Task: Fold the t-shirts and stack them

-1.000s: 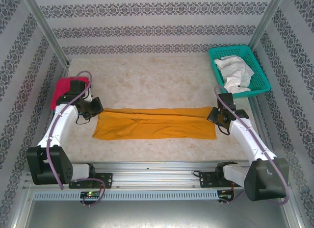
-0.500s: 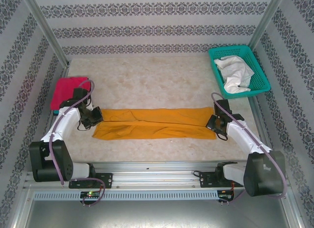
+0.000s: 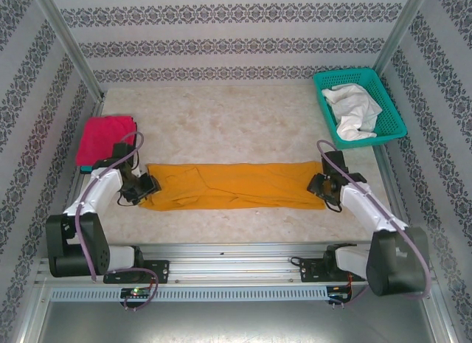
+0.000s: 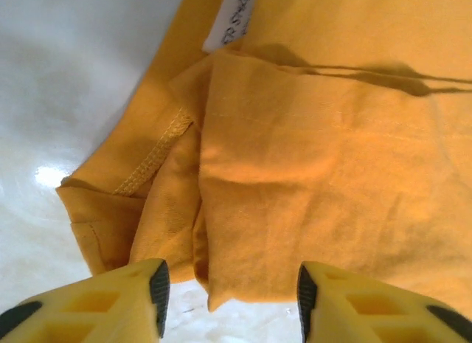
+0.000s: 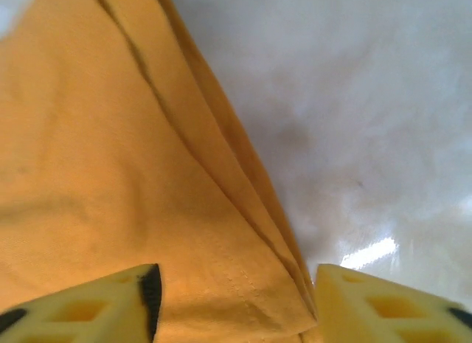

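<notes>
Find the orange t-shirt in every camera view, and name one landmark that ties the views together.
Top external: the orange t-shirt lies as a long strip across the near middle of the tabletop.
Left wrist: its end with the white label spreads above the left fingers.
Right wrist: it covers the left side, its corner between the right fingers.
Shared landmark: the pale tabletop bordering the shirt's edge.

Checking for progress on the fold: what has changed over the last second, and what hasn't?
The left gripper drew back toward the near edge beside the mustard shirt's left end, uncovering more of the magenta shirt. The right gripper shifted slightly nearer at the right end. Both stand open over the cloth. The mustard shirt stays a long strip in place; basket and white cloth unchanged.
</notes>
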Available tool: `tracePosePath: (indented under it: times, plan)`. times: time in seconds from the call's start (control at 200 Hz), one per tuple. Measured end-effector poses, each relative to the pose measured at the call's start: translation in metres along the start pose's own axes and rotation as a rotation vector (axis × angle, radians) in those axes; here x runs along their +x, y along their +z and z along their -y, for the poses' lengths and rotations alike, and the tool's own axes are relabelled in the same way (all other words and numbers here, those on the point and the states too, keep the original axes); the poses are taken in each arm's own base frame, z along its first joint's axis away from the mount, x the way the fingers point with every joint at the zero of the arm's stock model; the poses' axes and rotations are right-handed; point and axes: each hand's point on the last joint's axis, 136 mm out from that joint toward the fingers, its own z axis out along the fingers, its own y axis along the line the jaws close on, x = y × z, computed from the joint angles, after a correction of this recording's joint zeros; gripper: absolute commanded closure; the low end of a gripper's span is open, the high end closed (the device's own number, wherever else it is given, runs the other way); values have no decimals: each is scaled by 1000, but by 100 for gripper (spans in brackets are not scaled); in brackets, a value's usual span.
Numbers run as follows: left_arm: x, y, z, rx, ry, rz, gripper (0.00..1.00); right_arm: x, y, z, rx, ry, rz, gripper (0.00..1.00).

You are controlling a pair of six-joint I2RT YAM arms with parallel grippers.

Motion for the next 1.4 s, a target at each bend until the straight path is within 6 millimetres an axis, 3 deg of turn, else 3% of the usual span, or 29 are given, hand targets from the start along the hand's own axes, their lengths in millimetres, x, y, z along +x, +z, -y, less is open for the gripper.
tracePosePath:
  times: [0.095,0.19,0.26,0.39,0.52,0.619,0.724,0.934,1.074,1.199,1.399]
  plan:
    - [-9,-15,13,33,7,53,5,-12,-16,-10,-44,-36,72,26]
    - [-21,-29,41,74,60,111,3,-20,-23,-30,-81,-81,102,26]
    - [-24,-27,64,108,99,122,2,-21,-21,-52,-112,-126,99,26]
    - [-23,2,84,115,107,77,2,-12,-4,-97,-171,-193,54,26]
    - [-17,33,77,98,55,26,2,4,24,-133,-185,-235,-17,27]
    - [-13,53,70,81,25,-5,2,12,43,-148,-183,-240,-57,28]
    - [-18,67,70,66,10,-27,0,17,56,-148,-163,-231,-86,28]
    - [-69,78,104,86,35,8,0,20,62,-141,-154,-218,-90,27]
    - [-116,89,136,107,77,44,0,23,58,-139,-184,-218,-65,2]
    - [-161,99,168,137,115,90,0,33,52,-142,-213,-243,-51,2]
    - [-215,112,202,140,168,141,0,63,42,-154,-257,-327,-69,2]
